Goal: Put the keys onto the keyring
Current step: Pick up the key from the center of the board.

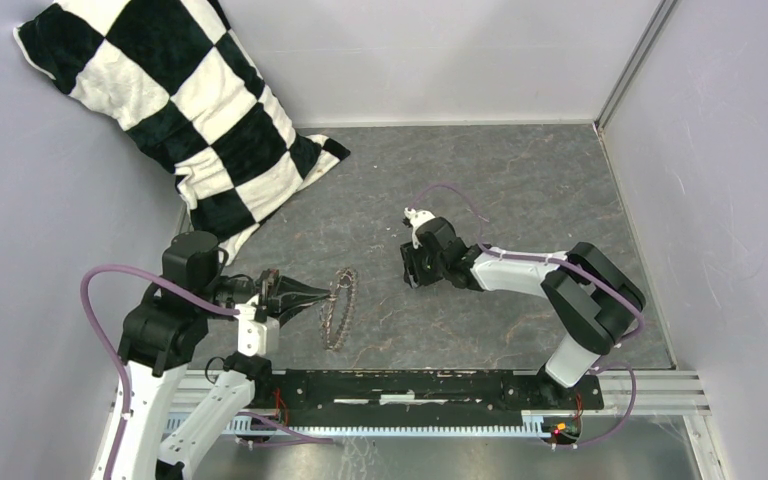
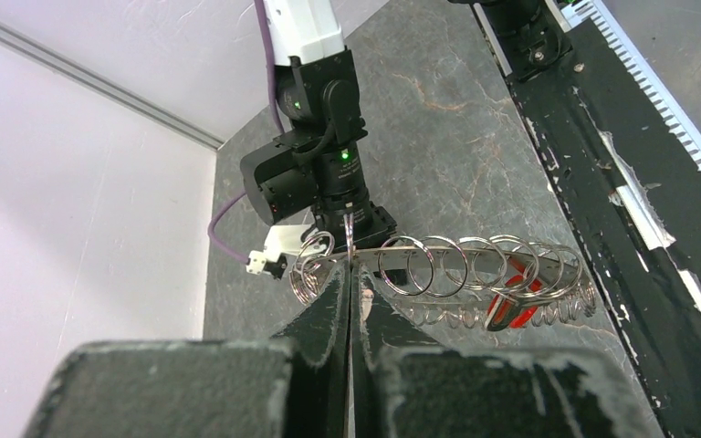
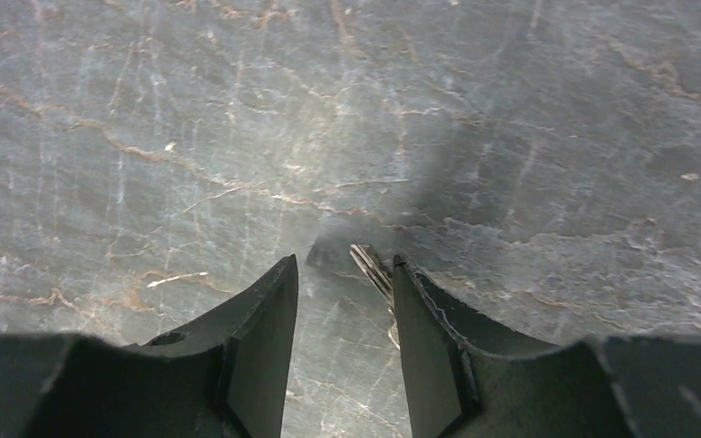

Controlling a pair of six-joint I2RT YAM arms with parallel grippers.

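The keyring [image 1: 338,310] is a loop of many small silver rings, held up in the air above the dark table. In the left wrist view it stretches [image 2: 456,265] to the right of my fingers, with its red tag [image 2: 517,297] hanging near the right end. My left gripper [image 1: 326,294] is shut on one ring of its left part [image 2: 350,266]. The key [image 3: 371,269] is small and silver. It lies flat on the table in the right wrist view, touching the inner side of the right finger [image 3: 424,338]. My right gripper [image 3: 343,266] is open and points down over it [image 1: 412,272]. The top view hides the key.
A black-and-white checkered pillow [image 1: 180,100] leans in the back left corner. A black rail [image 1: 410,385] runs along the near edge between the arm bases. Grey walls close in the left, back and right sides. The right arm's wrist [image 2: 315,169] shows beyond the keyring.
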